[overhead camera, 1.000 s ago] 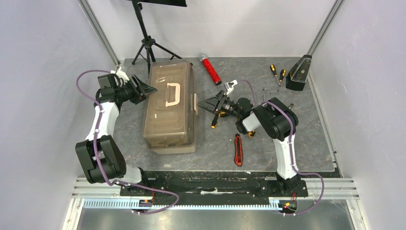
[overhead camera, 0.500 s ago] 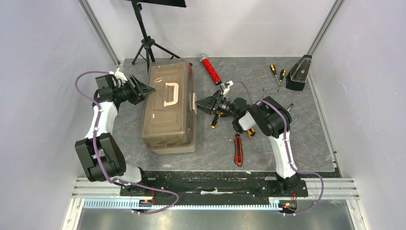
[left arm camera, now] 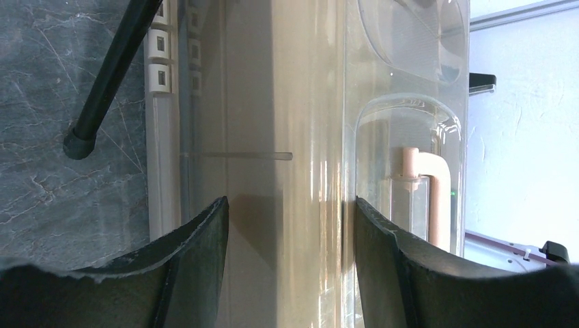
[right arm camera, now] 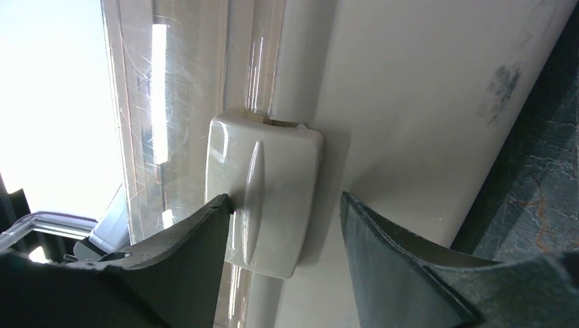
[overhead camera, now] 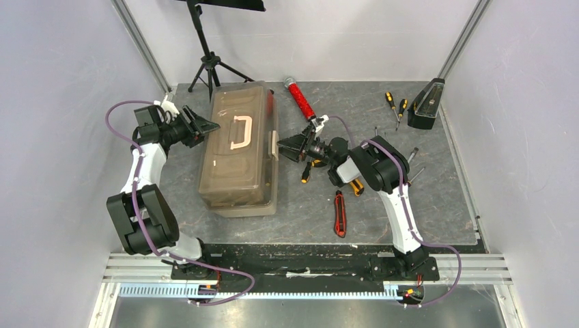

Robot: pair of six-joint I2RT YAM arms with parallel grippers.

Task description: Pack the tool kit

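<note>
**Nothing legible on any surface**

From above, the large translucent tan plastic toolbox (overhead camera: 232, 174) shows no lettering that can be made out. Up close in the left wrist view, its wall carries no readable mark. In the right wrist view, the cream plastic latch (right arm camera: 263, 198) is plain. The red-and-black utility knife (overhead camera: 339, 214) is too small to read.

Glossy translucent plastic toolbox (overhead camera: 239, 158)

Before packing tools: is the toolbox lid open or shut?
Shut: the lid lies flat on the toolbox, latch down across the seam.
</note>
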